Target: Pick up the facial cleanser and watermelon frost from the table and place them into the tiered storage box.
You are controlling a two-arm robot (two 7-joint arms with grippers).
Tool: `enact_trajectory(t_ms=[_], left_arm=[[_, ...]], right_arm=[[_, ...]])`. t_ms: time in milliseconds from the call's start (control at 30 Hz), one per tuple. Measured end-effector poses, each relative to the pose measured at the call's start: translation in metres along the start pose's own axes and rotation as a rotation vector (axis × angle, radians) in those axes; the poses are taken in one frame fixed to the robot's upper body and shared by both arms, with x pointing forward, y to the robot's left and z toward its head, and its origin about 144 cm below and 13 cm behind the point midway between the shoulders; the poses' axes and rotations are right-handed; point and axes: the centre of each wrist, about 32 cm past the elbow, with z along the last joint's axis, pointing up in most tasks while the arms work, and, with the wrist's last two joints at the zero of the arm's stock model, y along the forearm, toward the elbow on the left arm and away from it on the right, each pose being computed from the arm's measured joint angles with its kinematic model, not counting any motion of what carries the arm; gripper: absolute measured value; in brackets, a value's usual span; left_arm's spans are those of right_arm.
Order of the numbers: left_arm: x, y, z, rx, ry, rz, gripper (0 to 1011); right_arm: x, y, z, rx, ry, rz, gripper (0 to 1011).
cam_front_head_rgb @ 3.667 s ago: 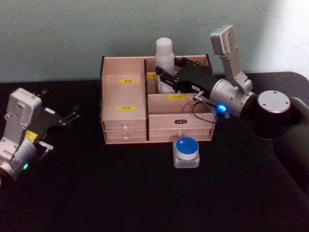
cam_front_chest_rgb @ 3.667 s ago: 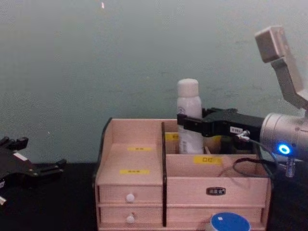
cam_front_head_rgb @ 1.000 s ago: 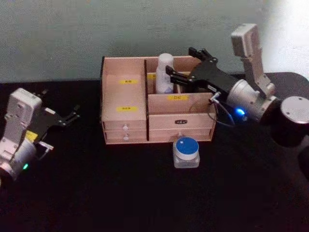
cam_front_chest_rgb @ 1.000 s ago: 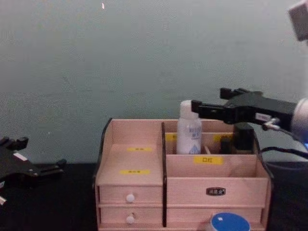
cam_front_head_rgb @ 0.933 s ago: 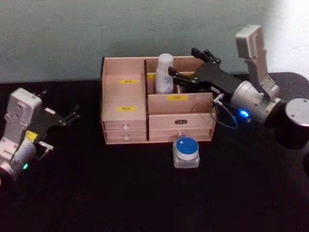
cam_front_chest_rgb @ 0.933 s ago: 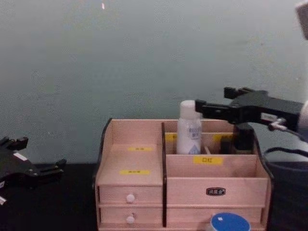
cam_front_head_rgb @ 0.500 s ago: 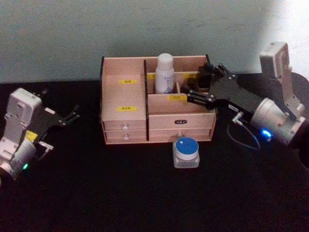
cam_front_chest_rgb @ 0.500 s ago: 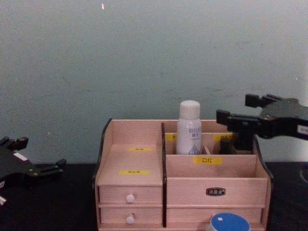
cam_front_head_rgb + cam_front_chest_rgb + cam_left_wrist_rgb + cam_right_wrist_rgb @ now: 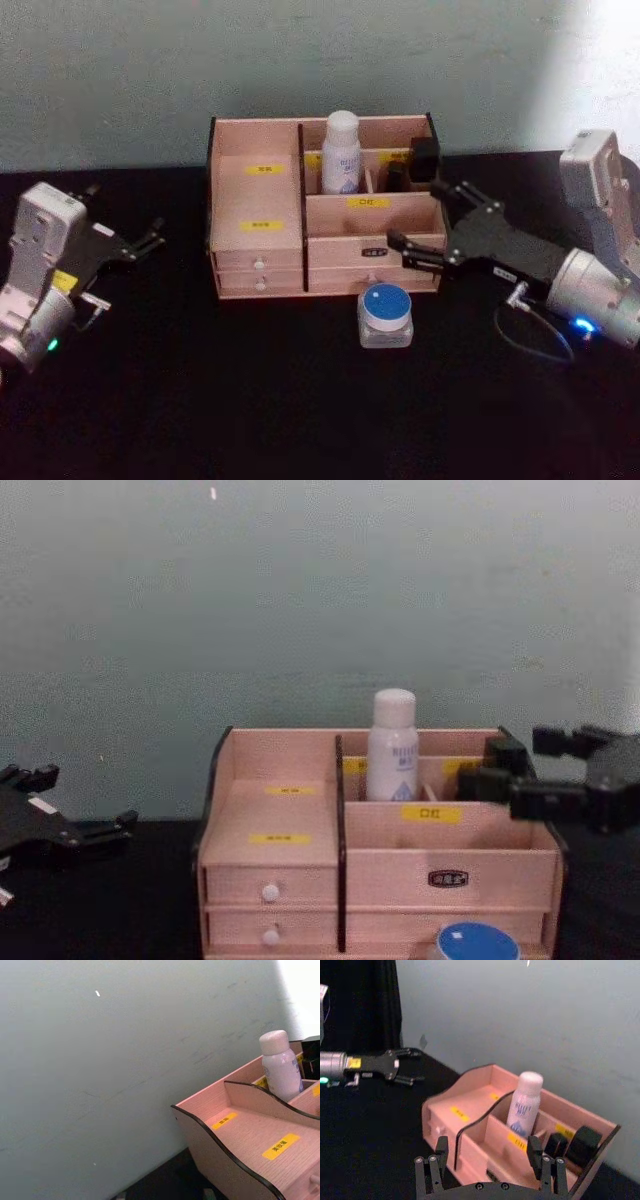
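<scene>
— Where do we find the arms?
— Our right gripper (image 9: 415, 213) hovers at the tiered storage box's (image 9: 255, 205) right front corner, jaws spread wide, holding nothing. Our left gripper (image 9: 122, 212) sits far left, likewise spread and empty.
— And the goods?
— We see the facial cleanser (image 9: 341, 152) upright in a rear compartment. The watermelon frost (image 9: 386, 315) stands on the black table (image 9: 250, 400) just before the drawers.

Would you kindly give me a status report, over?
Right claw open, empty, near box right front. Left claw open, parked far left. Cleanser upright in box; jar on table before it. Nothing blocking jar.
</scene>
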Motion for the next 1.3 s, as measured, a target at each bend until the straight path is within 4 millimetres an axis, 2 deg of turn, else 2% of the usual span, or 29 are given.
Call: enact_trajectory(t_ms=[633,1300], left_arm=[[0.000,0.000,0.000,0.000,0.000,0.000,1001],[0.000,0.000,0.000,0.000,0.000,0.000,1001]], right_arm=[[-0.013,-0.016,-0.028,-0.138,0.068,0.059,1000],[-0.012,-0.002,-0.049,-0.206,0.096,0.062,1000]])
